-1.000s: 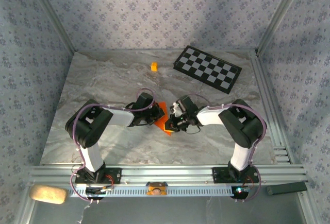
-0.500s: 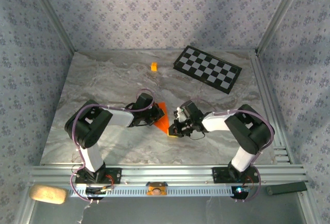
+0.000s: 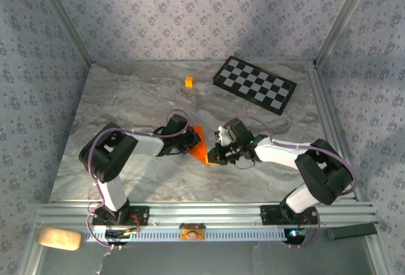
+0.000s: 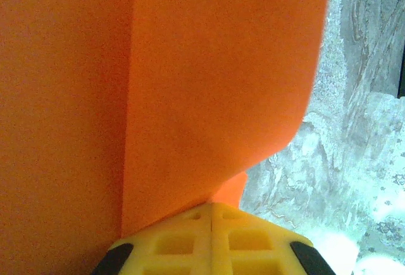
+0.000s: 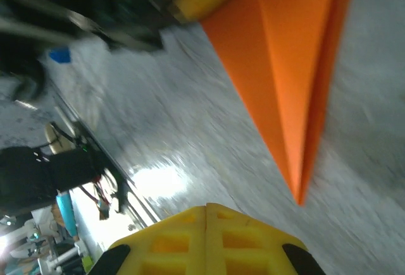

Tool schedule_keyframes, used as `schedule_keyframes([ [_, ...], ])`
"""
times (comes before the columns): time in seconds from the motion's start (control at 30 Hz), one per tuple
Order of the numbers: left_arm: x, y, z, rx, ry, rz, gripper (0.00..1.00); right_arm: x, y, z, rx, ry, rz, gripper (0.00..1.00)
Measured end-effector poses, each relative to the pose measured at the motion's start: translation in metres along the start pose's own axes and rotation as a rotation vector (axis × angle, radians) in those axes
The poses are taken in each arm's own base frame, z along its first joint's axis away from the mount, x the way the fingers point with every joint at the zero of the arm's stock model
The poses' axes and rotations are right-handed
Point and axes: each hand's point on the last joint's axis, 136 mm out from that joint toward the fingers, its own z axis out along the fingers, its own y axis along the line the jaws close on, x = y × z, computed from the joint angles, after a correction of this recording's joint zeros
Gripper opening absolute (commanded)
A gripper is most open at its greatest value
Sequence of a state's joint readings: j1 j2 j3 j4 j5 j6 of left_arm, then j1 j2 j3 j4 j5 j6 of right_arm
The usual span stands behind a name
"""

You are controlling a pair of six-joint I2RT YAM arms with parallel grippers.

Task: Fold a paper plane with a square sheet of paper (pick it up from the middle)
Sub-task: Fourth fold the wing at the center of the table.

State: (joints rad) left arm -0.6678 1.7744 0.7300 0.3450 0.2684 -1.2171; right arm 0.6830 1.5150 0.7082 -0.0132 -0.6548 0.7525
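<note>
The square sheet of paper (image 3: 199, 146), bright orange, is folded into a narrow pointed dart with a lengthwise crease and lies low over the marble table between the two arms. In the left wrist view the paper (image 4: 190, 85) fills most of the picture, and my left gripper (image 4: 212, 207) is shut on its near edge. My left gripper (image 3: 192, 141) sits at the paper's left side. My right gripper (image 3: 215, 155) is shut and holds nothing. In the right wrist view its tips (image 5: 207, 208) stand a short way off the pointed end of the paper (image 5: 285, 54).
A black-and-white checkered board (image 3: 254, 83) lies at the back right, and a tiny orange-yellow cube (image 3: 188, 81) sits at the back middle. Metal rails run along the front edge (image 3: 202, 212) and the right side (image 3: 329, 123). Patterned walls close in the table.
The right arm has stretched out low to the right and its shut gripper has drawn back off the paper. The left gripper and the paper have stayed put.
</note>
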Motion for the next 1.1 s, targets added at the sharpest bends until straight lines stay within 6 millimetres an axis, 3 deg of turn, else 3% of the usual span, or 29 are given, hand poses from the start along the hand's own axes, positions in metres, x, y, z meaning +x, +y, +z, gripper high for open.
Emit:
schedule_keyframes([
  [0.13,0.000,0.000,0.000,0.000,0.000,0.000,0.05,-0.030,0.008,0.006,-0.012,-0.035,-0.001,0.02],
  [0.27,0.000,0.000,0.000,0.000,0.000,0.000,0.05,-0.041,-0.005,0.023,0.010,-0.023,0.044,0.02],
  [0.7,0.000,0.000,0.000,0.000,0.000,0.000,0.06,-0.038,-0.036,0.044,0.078,0.015,0.108,0.02],
  [1.1,0.001,-0.001,0.000,-0.009,0.012,0.018,0.10,-0.032,-0.046,0.043,0.060,0.009,0.067,0.00],
])
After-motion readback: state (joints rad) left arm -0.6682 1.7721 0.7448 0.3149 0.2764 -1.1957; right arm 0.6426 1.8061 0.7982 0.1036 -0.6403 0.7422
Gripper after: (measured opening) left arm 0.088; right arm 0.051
